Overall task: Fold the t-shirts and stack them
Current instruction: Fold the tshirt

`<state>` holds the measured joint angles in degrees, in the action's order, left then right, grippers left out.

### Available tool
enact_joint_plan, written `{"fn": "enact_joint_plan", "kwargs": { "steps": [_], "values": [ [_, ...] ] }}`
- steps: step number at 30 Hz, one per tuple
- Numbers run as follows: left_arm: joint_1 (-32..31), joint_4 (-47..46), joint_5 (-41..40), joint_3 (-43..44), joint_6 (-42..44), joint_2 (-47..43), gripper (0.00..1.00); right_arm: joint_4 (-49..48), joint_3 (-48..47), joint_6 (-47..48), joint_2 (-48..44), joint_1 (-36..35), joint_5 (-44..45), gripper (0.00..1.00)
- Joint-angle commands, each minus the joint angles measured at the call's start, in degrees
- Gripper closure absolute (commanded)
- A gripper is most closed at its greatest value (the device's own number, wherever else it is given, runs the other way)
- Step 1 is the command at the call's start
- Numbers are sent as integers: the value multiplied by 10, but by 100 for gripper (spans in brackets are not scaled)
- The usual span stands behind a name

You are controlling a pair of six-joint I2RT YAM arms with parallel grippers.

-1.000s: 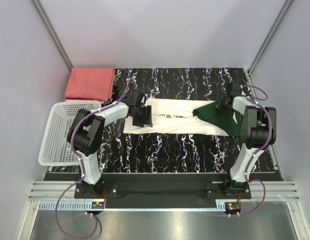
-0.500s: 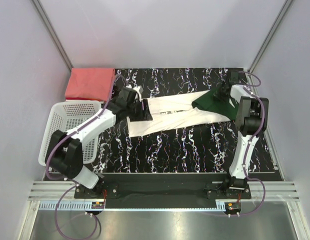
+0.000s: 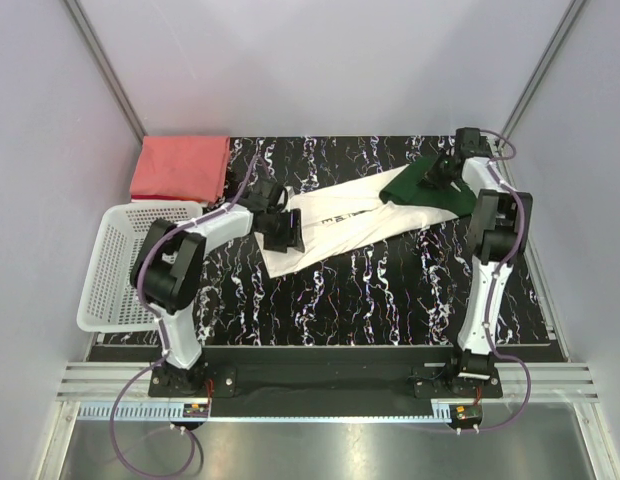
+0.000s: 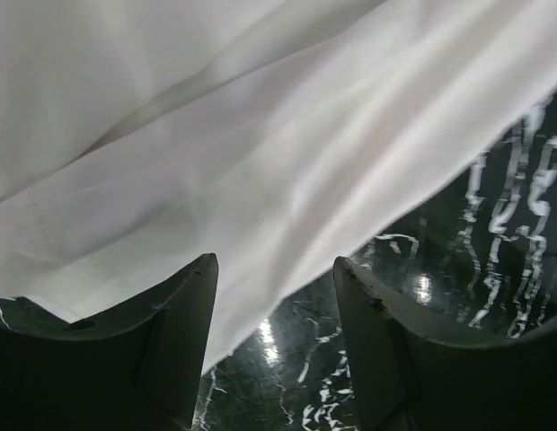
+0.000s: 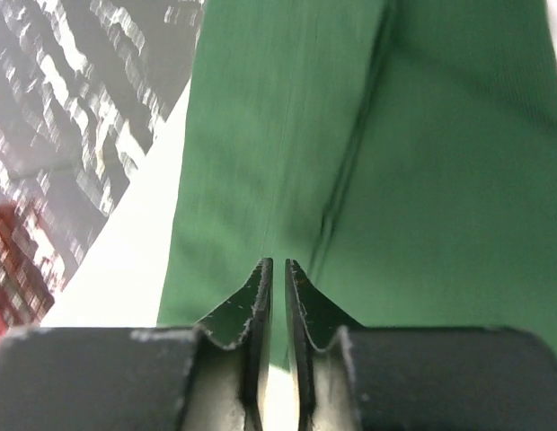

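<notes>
The cream-white t-shirt [image 3: 355, 215] lies stretched in a diagonal band across the marble table, with its dark green part [image 3: 415, 180] at the far right. My right gripper [image 3: 442, 175] sits low on that green cloth [image 5: 422, 135]. In the right wrist view the gripper [image 5: 278, 262] is open by only a narrow slit, and the green cloth is caught in it. My left gripper [image 3: 282, 230] hangs over the shirt's left end. It [image 4: 274, 262] is about half open, with the white hem [image 4: 260, 135] crossing just ahead of its fingers. The salmon-red t-shirt [image 3: 180, 167] lies folded at the far left corner.
A white mesh basket [image 3: 115, 265] stands on the table's left end, beside the left arm. The black marbled mat [image 3: 370, 290] shows in front of the shirt. Grey walls and metal posts close in the back and sides.
The right gripper has carried the green end toward the far right corner, swinging the shirt into a diagonal, and its jaws have parted a little. The left gripper stays open near the shirt's left end.
</notes>
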<state>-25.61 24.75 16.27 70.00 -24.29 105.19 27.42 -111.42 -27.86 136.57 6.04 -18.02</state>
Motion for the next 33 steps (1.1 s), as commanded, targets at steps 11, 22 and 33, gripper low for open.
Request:
{"fn": "enact_joint_plan", "kwargs": {
  "steps": [11,22,33],
  "values": [
    [-33,-69,-54,-180,-48,-100,42,15,226,-78,-339,38,39,75],
    [-298,-219,-2,-294,-245,-210,41,-40,370,-107,-323,38,53,77],
    [-263,-16,-81,-98,-95,-293,39,-52,270,-93,-162,38,74,80]
  ]
}}
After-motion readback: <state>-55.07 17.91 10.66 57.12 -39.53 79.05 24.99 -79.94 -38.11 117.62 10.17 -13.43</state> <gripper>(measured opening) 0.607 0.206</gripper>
